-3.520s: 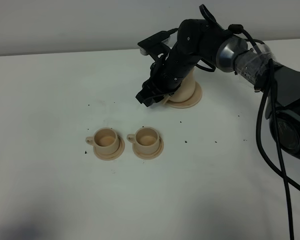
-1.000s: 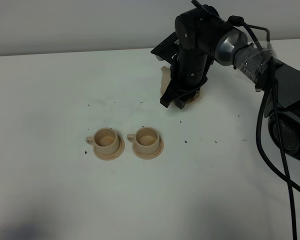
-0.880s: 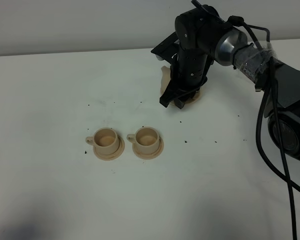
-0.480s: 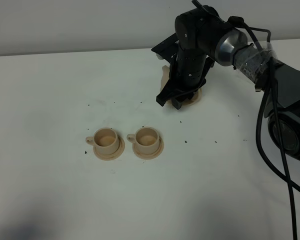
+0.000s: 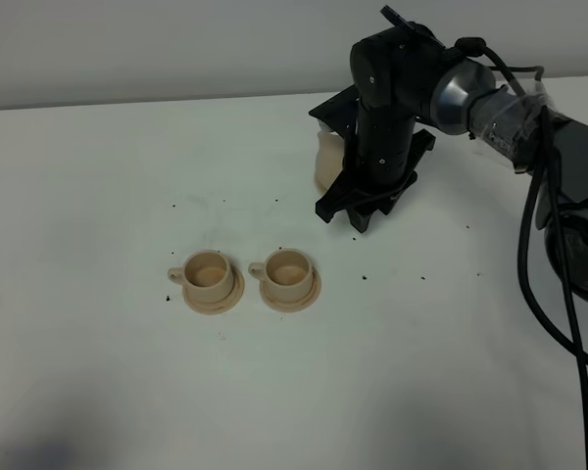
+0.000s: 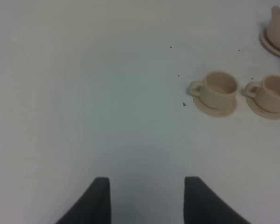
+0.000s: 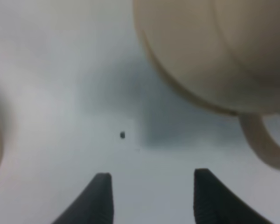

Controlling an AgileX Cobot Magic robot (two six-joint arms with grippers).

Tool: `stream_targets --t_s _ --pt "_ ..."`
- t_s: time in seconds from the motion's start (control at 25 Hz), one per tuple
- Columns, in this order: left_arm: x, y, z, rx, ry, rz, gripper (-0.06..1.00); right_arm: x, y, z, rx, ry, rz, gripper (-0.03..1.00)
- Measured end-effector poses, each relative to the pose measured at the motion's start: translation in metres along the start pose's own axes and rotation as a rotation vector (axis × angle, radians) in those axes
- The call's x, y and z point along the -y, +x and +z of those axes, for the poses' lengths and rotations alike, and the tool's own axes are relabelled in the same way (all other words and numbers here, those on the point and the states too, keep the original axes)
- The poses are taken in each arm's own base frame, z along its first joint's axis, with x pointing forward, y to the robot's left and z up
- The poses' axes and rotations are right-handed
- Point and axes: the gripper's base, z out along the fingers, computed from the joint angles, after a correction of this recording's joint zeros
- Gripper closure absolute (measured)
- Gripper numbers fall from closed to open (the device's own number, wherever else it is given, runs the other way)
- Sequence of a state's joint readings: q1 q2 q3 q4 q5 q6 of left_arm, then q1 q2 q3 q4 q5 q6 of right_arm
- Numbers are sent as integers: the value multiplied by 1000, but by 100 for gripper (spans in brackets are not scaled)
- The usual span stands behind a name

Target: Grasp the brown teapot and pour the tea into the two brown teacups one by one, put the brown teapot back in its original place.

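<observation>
The brown teapot [image 5: 325, 162] stands at the back of the white table, mostly hidden behind my right arm in the exterior view. My right gripper [image 5: 343, 217] hangs just in front of it, pointing down. Its fingers are open and hold nothing. In the right wrist view the teapot [image 7: 210, 51] looms large and its loop handle [image 7: 266, 140] lies beside the open right gripper [image 7: 151, 196], apart from the fingers. The two brown teacups [image 5: 208, 275] [image 5: 287, 272] sit side by side on their saucers. The left gripper [image 6: 147, 200] is open over bare table, with the cups [image 6: 218, 88] [image 6: 273, 92] and the teapot on its saucer [image 6: 270, 44] beyond it.
The white table [image 5: 98, 176] carries small dark specks around the cups and the teapot. Black cables [image 5: 549, 294] hang along the right arm at the right edge. A pale wall runs behind the table's far edge.
My right arm has turned at the wrist and its open gripper has shifted slightly right and toward the front of the teapot. The teapot has shifted a little and the cups have not moved.
</observation>
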State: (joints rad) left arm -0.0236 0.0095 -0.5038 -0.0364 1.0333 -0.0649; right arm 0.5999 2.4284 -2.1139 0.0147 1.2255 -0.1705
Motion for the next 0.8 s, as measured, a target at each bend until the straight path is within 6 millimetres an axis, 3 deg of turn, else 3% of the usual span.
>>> stream_targets --t_s 0.28,0.6,0.8 --pt "0 0 0 0 0 0 53 2 0 -28 50 33 -90 55" --pt "0 0 0 0 0 0 53 9 1 -32 39 108 -193 57" --pt "0 0 0 0 0 0 53 28 -5 -43 94 106 -148 58"
